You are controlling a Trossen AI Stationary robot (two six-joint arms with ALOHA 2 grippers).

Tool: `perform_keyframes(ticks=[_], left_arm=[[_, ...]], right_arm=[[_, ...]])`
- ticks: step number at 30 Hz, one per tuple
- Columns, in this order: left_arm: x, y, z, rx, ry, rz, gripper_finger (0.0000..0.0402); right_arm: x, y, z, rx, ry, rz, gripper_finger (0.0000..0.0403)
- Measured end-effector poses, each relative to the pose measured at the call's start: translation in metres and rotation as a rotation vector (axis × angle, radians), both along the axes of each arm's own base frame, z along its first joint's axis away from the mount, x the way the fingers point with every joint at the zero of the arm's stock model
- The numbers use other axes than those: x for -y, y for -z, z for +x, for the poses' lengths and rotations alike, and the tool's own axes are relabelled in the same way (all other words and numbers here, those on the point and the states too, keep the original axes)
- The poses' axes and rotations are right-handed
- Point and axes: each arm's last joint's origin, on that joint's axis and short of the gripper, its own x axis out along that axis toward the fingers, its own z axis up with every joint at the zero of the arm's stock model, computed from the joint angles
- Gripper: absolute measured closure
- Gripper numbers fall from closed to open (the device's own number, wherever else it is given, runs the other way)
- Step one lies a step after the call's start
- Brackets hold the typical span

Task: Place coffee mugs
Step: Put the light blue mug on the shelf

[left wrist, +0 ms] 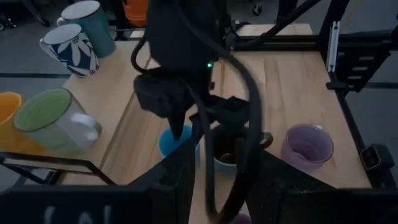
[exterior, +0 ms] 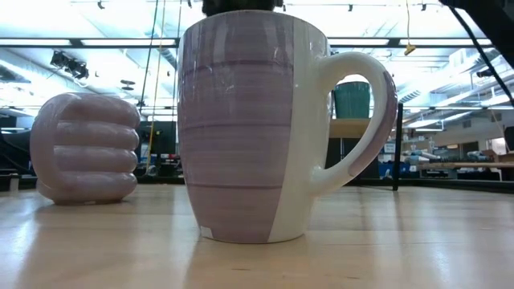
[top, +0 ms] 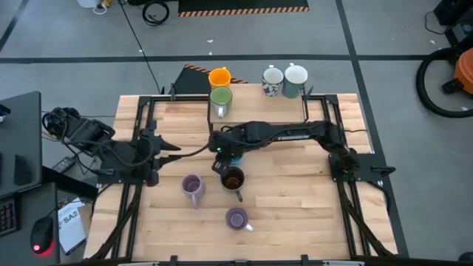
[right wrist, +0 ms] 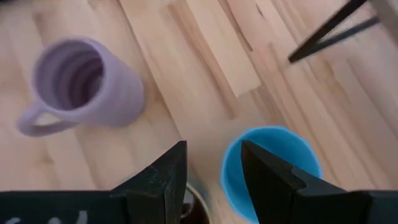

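Left gripper point(top: 164, 145), jaws part open, parked at the worktop point(top: 295, 199) left edge; right gripper point(right wrist: 211, 180), jaws open astride the upright blue mug point(right wrist: 273, 168) rim mid-worktop, dark brown mug point(top: 233, 179) just beside, lilac mugs point(top: 193, 187) nearby, green mug point(top: 220, 99) beyond.

Both arms point(top: 295, 134) are built from matte black segments, with black cables looping along the links and trailing off the left arm point(top: 122, 151) toward the left edge of the tabletop. The right gripper point(right wrist: 211, 180) has two flat, angular black fingers with bevelled tips. A small green indicator light point(left wrist: 209, 65) glows on the black wrist housing of the right arm.
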Motion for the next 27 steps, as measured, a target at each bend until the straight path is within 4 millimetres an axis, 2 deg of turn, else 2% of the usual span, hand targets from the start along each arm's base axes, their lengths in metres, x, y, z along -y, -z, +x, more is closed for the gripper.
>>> perform_keyframes(ticks=[8,12,18,27], left_arm=[[0.001,0.045,-0.017,-0.011,-0.03,-0.102,0.0281],[-0.001,0.06,-0.028,0.033,-0.035,-0.174,0.0281],[-0.008,0.063,-0.047,0.122,0.028,-0.338,0.0281],[-0.022,0.07,-0.068,0.023,0.011,-0.482,0.0281]], right_arm=[[0.015,0.02,0.009,-0.047,0.025,0.02,0.0246],[0.02,0.029,0.012,-0.072,0.028,0.041,0.0246],[0.021,0.035,0.015,-0.077,0.039,0.055,0.0246],[0.028,0.041,0.014,-0.097,0.05,0.065,0.0246]])
